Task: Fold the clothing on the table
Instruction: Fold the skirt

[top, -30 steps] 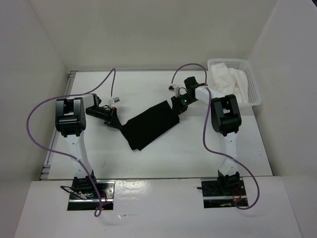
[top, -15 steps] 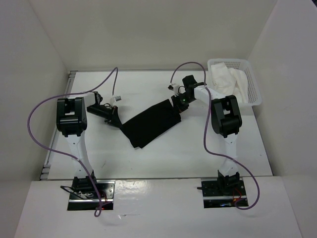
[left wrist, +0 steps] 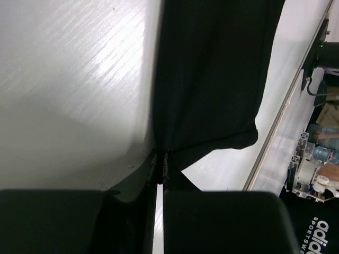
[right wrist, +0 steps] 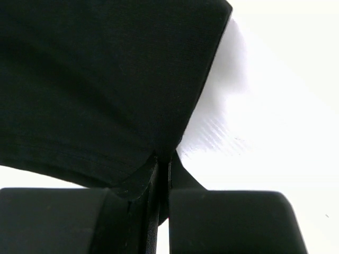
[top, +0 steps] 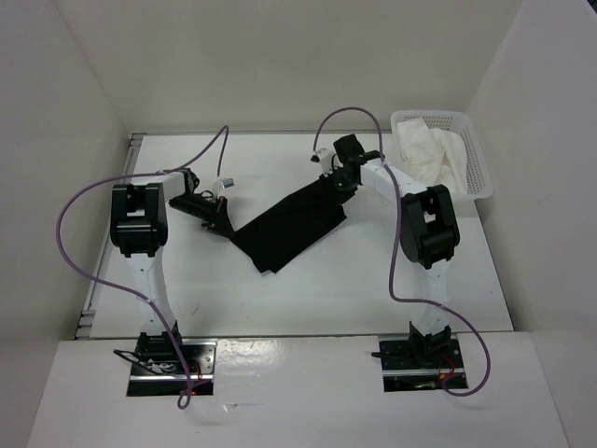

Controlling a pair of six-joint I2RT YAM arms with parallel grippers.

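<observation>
The black clothing (top: 289, 224) lies between both arms on the middle of the white table (top: 308, 289), running from lower left to upper right. My left gripper (top: 224, 222) is shut on its left corner; in the left wrist view the cloth (left wrist: 212, 79) is pinched at the fingertips of that gripper (left wrist: 160, 161). My right gripper (top: 334, 185) is shut on the upper right corner, and the right wrist view shows the fabric (right wrist: 106, 79) bunched into the closed jaws of that gripper (right wrist: 163, 159).
A white mesh basket (top: 476, 154) holding white cloth (top: 429, 154) stands at the back right corner. White walls enclose the table on three sides. A metal rail (left wrist: 280, 121) runs along the table's edge.
The right gripper has closed on the clothing's corner and moved up toward the back. The left gripper has shifted slightly back, and the cloth still lies on the table between them.
</observation>
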